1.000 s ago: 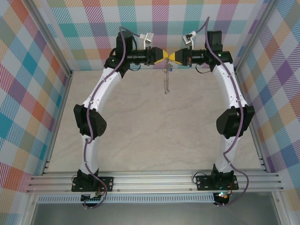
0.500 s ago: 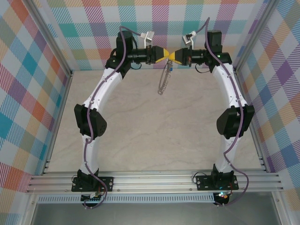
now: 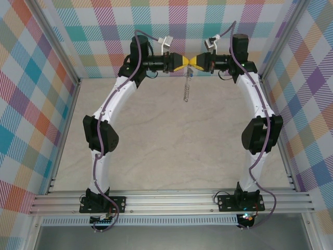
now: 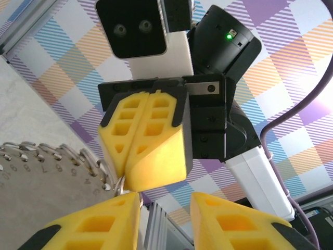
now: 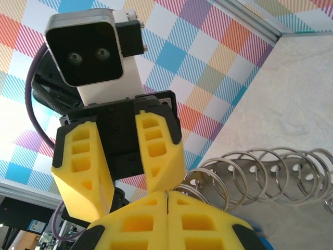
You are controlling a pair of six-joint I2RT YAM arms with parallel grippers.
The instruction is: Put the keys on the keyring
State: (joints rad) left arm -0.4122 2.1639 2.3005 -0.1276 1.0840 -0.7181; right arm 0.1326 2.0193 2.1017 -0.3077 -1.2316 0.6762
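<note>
At the far end of the pale table, the left arm and right arm arch inward until their yellow tips almost meet, well above the surface. The right gripper has its fingers pressed flat together and appears to pinch the top of the keyring. The ring's coiled grey loops hang straight down below the meeting point, clear of the tabletop. The left gripper faces it with fingers spread and nothing visible between them, one fingertip just beside the upper loops. A sliver of blue at the lower edge of the right wrist view is likely the key, close by the ring; whether it is threaded on cannot be told. The work looks to be at the threading or hand-over stage. Next, the left fingers would need to close on a loop without setting the ring swinging. Plaid walls stand close behind the grippers, and open table lies toward the bases.
</note>
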